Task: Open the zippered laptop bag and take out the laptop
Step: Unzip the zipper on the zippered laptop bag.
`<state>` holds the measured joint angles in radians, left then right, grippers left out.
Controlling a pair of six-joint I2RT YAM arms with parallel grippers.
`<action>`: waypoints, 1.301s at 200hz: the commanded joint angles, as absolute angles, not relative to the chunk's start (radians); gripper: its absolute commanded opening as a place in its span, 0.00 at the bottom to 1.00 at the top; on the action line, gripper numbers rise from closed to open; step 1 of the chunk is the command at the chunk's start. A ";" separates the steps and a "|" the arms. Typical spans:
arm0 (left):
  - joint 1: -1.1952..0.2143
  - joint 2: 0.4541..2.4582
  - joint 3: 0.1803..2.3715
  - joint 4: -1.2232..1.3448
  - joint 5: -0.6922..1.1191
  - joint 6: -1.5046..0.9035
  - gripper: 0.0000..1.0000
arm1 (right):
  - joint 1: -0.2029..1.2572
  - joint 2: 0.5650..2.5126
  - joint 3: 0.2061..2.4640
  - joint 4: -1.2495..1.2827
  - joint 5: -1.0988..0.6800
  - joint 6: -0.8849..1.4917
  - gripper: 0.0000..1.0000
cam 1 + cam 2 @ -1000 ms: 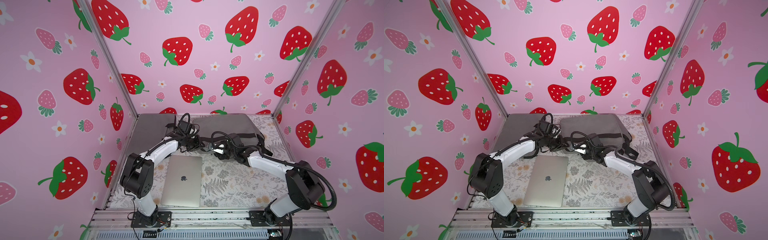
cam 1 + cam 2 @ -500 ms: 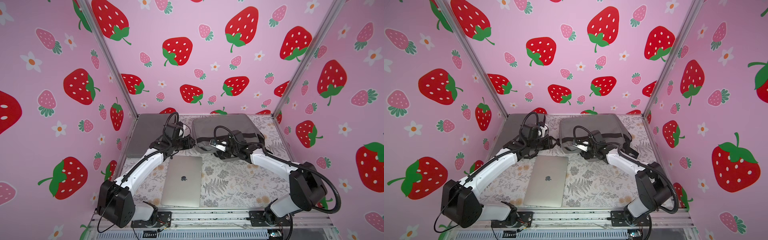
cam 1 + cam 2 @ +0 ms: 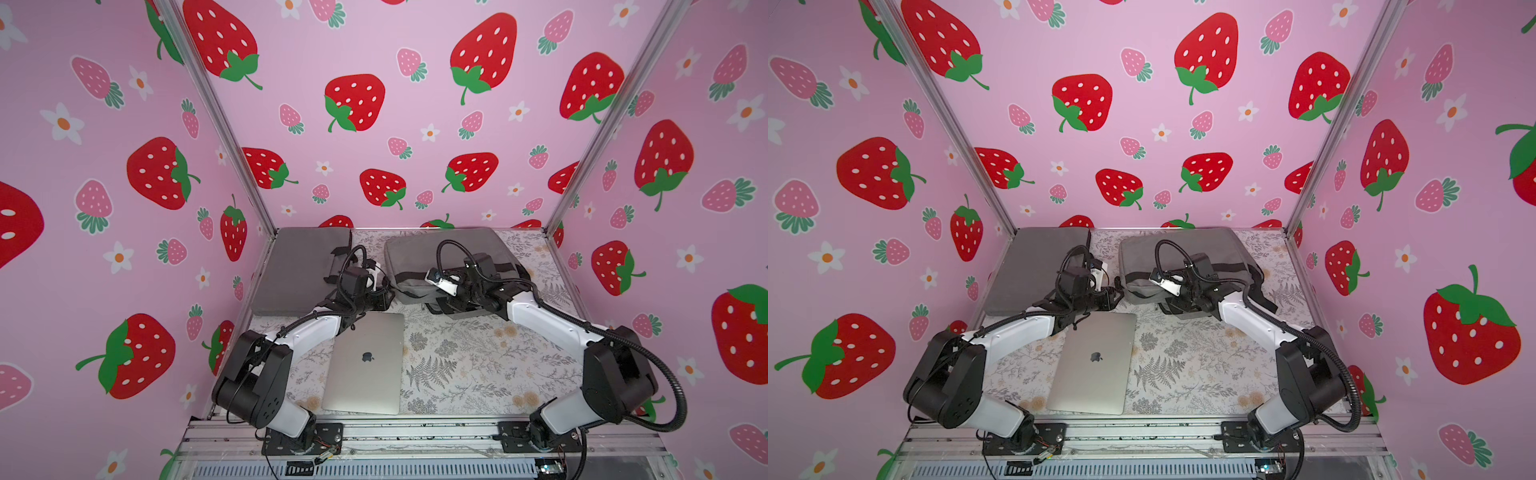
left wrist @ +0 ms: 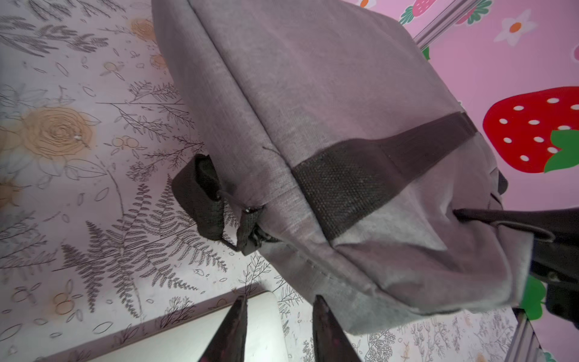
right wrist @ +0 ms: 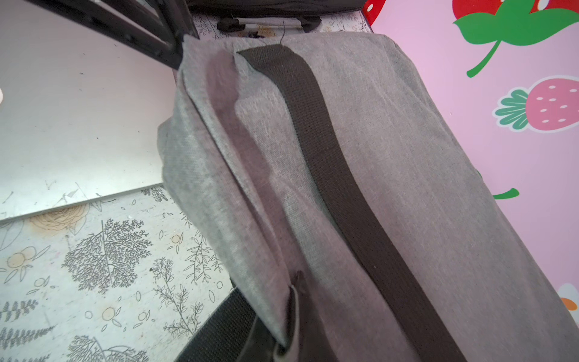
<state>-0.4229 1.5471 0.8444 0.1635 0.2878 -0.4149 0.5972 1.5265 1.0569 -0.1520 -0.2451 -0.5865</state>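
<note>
The silver laptop [image 3: 365,365] [image 3: 1092,365] lies shut on the floral table, outside the bag, in both top views. Behind it, at the back right, sits the grey laptop bag [image 3: 436,253] [image 3: 1183,249] with black straps. My left gripper [image 3: 384,297] [image 4: 280,302] hovers open over the laptop's far corner [image 4: 257,326], just short of the bag's near edge [image 4: 376,282], with nothing between its fingers. My right gripper [image 3: 437,306] is shut on a fold of the bag's grey fabric [image 5: 282,307] at its near edge. Its jaws show at the bottom of the right wrist view.
A second grey padded sleeve [image 3: 303,270] lies flat at the back left, close behind the left wrist. The bag's black shoulder strap [image 3: 534,286] trails to the right. Pink strawberry walls close in three sides, and a metal rail [image 3: 415,432] runs along the front.
The left arm folded back at its elbow, and its gripper drew slightly toward the laptop with its jaws apart. The right gripper kept its hold on the bag. The laptop stayed put.
</note>
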 commanded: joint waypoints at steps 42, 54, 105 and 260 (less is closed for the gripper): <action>-0.406 1.632 0.923 0.273 0.368 -0.396 0.29 | 0.568 1.461 1.105 -0.117 -0.299 -0.551 0.00; -0.399 1.641 0.928 0.288 0.390 -0.399 0.28 | 0.563 1.461 1.103 -0.117 -0.303 -0.548 0.00; -0.374 1.691 0.968 0.279 0.423 -0.392 0.28 | 0.551 1.459 1.100 -0.118 -0.320 -0.533 0.00; -0.342 1.758 1.083 0.135 0.389 -0.261 0.28 | 0.529 1.455 1.099 -0.126 -0.368 -0.501 0.00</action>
<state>-0.3565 1.7401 1.0229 0.1448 0.4267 -0.3099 0.5407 1.5188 1.0573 -0.1577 -0.3130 -0.5240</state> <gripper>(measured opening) 0.289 0.089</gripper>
